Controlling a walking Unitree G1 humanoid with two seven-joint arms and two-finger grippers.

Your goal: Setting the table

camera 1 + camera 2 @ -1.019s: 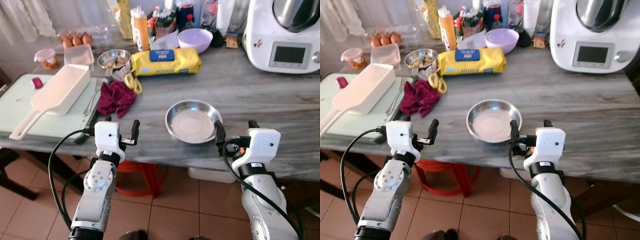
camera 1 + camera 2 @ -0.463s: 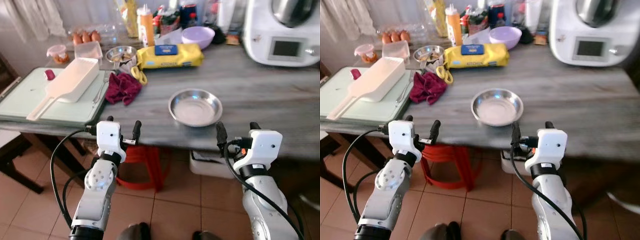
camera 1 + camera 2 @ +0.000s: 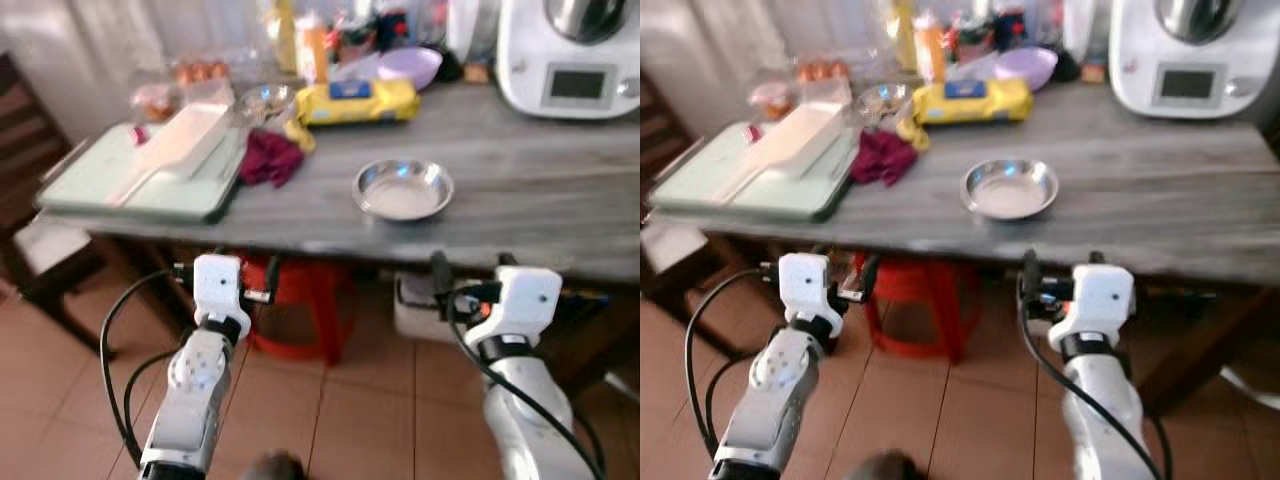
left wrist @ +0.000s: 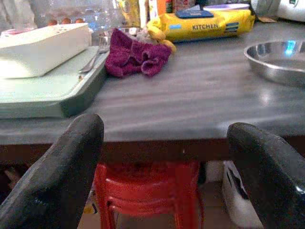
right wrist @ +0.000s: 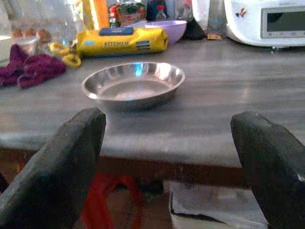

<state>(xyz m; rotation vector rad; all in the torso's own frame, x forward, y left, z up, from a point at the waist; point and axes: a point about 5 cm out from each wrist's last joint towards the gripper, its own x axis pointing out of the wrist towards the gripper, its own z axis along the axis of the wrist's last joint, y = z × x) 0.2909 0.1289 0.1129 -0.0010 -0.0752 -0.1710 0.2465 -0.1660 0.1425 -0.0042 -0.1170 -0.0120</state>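
Note:
A round steel plate (image 3: 403, 189) lies near the front edge of the grey wooden table (image 3: 520, 190), empty. My left gripper (image 3: 235, 281) and right gripper (image 3: 470, 275) both hang open in front of and a little above the table edge, nothing between their fingers. The right wrist view looks across the table edge at the steel plate (image 5: 133, 83). In the left wrist view a crumpled maroon cloth (image 4: 136, 57) lies beside a pale green tray (image 4: 43, 93) with a fork on it.
The green tray (image 3: 130, 175) carries a long white container (image 3: 175, 145). Behind stand a yellow kitchen-roll pack (image 3: 355, 100), a purple bowl (image 3: 408, 65), bottles, eggs and a white kitchen machine (image 3: 570, 55). A red stool (image 3: 300, 310) sits under the table, and a dark chair (image 3: 30, 230) at left.
The whole picture has shifted: the camera has backed away from the table, and the table looks smaller and farther. Both grippers now hang over the tiled floor.

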